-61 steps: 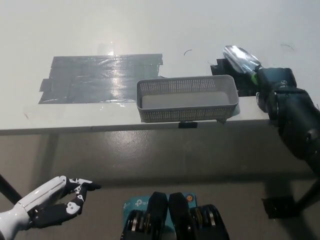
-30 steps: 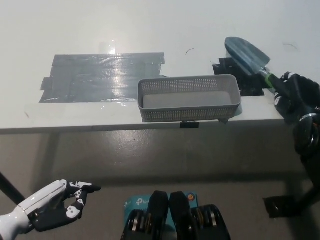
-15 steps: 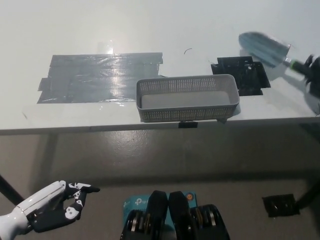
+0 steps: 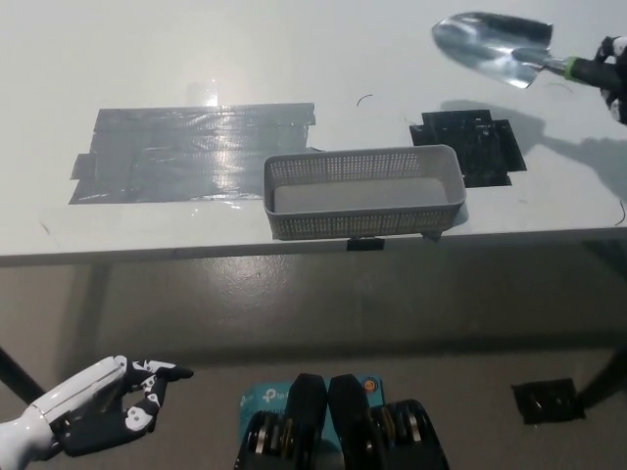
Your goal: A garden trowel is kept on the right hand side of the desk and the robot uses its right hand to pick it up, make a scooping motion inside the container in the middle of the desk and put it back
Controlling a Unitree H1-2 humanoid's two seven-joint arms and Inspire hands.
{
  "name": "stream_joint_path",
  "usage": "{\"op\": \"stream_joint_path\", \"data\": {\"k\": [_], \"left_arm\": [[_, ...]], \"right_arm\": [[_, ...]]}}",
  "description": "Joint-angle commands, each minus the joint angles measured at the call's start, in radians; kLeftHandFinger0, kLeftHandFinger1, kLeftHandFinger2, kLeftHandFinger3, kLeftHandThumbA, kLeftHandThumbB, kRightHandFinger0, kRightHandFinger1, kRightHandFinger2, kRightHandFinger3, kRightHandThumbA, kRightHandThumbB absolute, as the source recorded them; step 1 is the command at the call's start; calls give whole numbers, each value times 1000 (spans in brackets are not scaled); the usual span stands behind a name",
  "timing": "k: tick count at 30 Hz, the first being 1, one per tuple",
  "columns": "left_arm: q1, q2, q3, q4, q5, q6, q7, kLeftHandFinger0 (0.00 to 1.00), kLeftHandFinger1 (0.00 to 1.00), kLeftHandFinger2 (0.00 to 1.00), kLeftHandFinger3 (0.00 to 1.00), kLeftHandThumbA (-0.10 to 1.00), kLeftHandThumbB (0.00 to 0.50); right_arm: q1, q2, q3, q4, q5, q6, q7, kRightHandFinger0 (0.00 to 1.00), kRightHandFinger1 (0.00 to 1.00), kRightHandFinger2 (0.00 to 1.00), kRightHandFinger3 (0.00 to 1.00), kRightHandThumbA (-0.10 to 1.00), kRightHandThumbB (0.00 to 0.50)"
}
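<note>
Upper right of frame: garden trowel [image 4: 495, 44] held up off the desk [image 4: 294, 49], shiny blade pointing left, handle w/ green collar running to the right edge. Clamped round that handle: black right hand [image 4: 616, 70], mostly cut off by the frame edge. Trowel's shadow across top of black tape patch [image 4: 470, 147] & bare desk at right. Centre, near desk's front edge: grey mesh container [image 4: 362, 191], well apart from trowel. Left of it, grey tape patch [image 4: 191, 152]. Lower left, below desk level: white left hand [image 4: 98, 416] at rest, fingers loosely curled & apart, holding nothing.
</note>
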Motion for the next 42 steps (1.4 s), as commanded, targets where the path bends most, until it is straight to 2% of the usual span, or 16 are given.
{"op": "stream_joint_path", "data": {"k": [1,4,10,11,21,23,25,28,30,32,34,37,39,40,41,42], "left_arm": [[-4,32,6,1,-1,-14,-21,1000,930,864,1000,1000,402],[-1,31,12,-4,-1,-10,-15,1000,932,862,1000,1000,407],[-10,27,9,2,-2,-7,-16,1000,917,848,1000,1000,424],[-9,27,9,0,-1,-6,-16,1000,915,848,1000,1000,425],[-24,32,10,14,-8,-18,-27,1000,908,849,1000,1000,450],[-20,32,10,9,-3,-13,-24,1000,907,841,1000,1000,449],[-18,31,9,10,1,-15,-24,1000,900,840,1000,1000,446],[-7,33,13,0,2,-10,-22,1000,908,849,1000,1000,441],[2,35,13,-4,7,-17,-21,1000,903,859,1000,1000,425],[3,36,14,-2,7,-18,-23,1000,904,855,1000,1000,429],[6,34,16,-2,9,-22,-21,1000,904,836,1000,1000,423],[12,33,15,-5,6,-25,-24,1000,910,838,1000,1000,417],[12,33,16,-9,5,-24,-25,1000,907,837,1000,1000,414],[13,35,18,-11,6,-23,-25,1000,919,849,1000,1000,411],[13,35,17,-12,7,-22,-25,1000,924,854,1000,1000,412],[12,34,17,-14,4,-15,-26,1000,926,855,1000,1000,423]], "right_arm": [[-44,-80,-24,-106,101,-117,191,0,278,566,72,-100,93],[-44,-83,-4,-122,86,-161,229,0,326,588,118,-100,124],[-7,-94,-4,-177,59,-197,269,0,224,501,141,-100,145],[-2,-100,-4,-195,49,-192,282,0,243,530,177,-100,112],[5,-174,-11,-285,-4,-195,409,0,176,520,228,-100,44],[-16,-179,-19,-262,-3,-226,395,0,205,527,214,-100,64],[-22,-180,-24,-262,-10,-226,398,0,201,372,176,-100,125],[-44,-174,-24,-271,-21,-176,466,0,212,305,161,-100,154],[-76,-156,-12,-262,-39,-133,529,0,242,510,220,-100,181],[-89,-149,-8,-259,-54,-123,552,0,297,654,276,-100,156],[-118,-130,-2,-245,-65,-115,576,0,317,678,308,-100,77],[-142,-108,6,-238,-90,-89,610,0,311,653,275,-100,1],[-158,-88,10,-241,-105,-68,630,0,268,574,217,-100,0],[-172,-71,15,-228,-122,-61,628,59,338,664,386,-100,0],[-176,-65,15,-224,-130,-58,629,13,260,504,514,-100,0],[-187,-51,18,-231,-144,-41,642,86,320,557,583,-100,0]]}}
